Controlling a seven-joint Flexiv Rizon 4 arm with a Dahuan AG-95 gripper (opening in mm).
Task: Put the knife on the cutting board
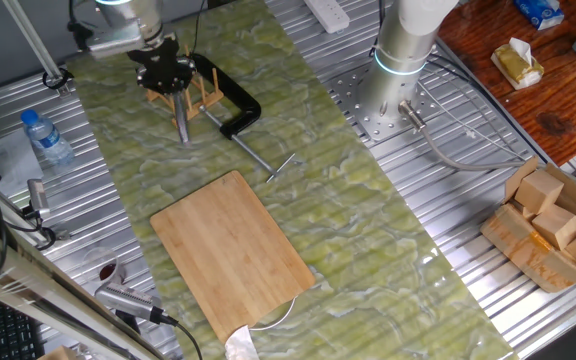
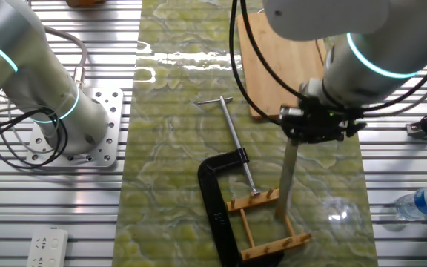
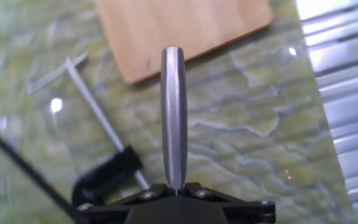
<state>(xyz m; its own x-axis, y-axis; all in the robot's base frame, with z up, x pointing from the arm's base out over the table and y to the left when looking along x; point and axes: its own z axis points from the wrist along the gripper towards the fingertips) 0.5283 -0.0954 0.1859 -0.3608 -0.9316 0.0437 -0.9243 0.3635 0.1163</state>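
My gripper (image 1: 172, 84) is shut on the knife (image 1: 181, 118), which hangs down from it, lifted at the far end of the green mat. In the other fixed view the gripper (image 2: 303, 136) holds the knife (image 2: 286, 182) above the small wooden peg rack (image 2: 267, 222). In the hand view the knife (image 3: 173, 115) shows edge-on as a slim silver bar running out from the gripper (image 3: 176, 188). The bamboo cutting board (image 1: 233, 250) lies flat on the mat with nothing on it, away from the gripper; it also shows in the other views (image 2: 280, 52) (image 3: 179, 31).
A black C-clamp (image 2: 217, 200) with a thin metal rod (image 2: 236, 144) lies beside the peg rack. A second arm's base (image 1: 403, 60) stands beside the mat. A water bottle (image 1: 46, 137) and cardboard boxes (image 1: 553, 225) sit off the mat.
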